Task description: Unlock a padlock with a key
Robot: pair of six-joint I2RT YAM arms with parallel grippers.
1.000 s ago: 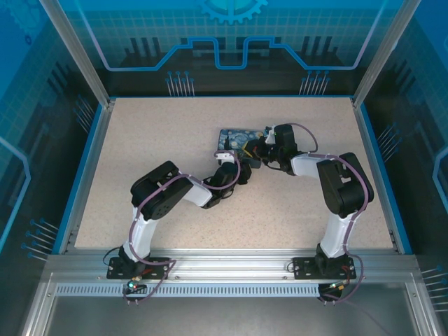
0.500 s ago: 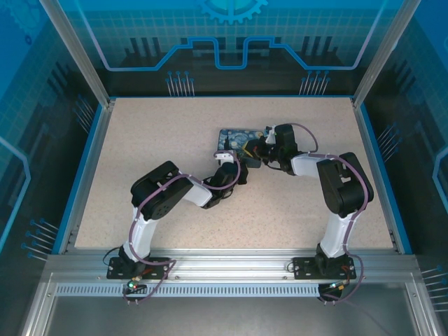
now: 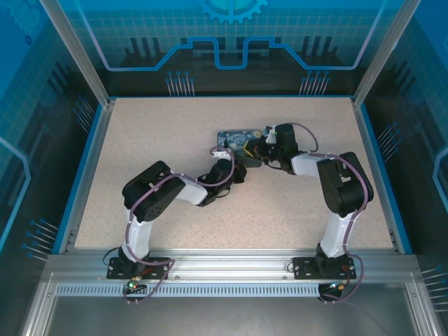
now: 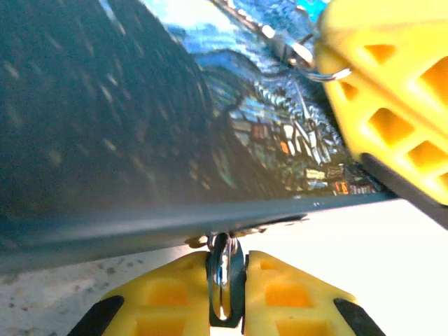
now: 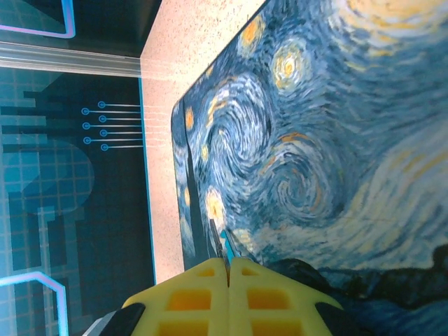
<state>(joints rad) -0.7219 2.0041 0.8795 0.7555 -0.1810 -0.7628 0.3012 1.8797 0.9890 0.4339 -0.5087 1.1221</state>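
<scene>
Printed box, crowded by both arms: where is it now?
Top view: the printed box lies on the table just beyond centre, with the left pincer at its near-left corner.

From above, the left gripper point(image 3: 227, 158) and right gripper point(image 3: 250, 148) hide part of the printed box point(image 3: 231, 134). In the left wrist view the box is blurred. The metal piece point(image 4: 221, 269) pinched in the left gripper is half buried between the fingers and cannot be identified.

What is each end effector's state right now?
Left end effector: closed on a shiny silvery metal piece.
Right end effector: closed on a thin metal sliver.
</scene>
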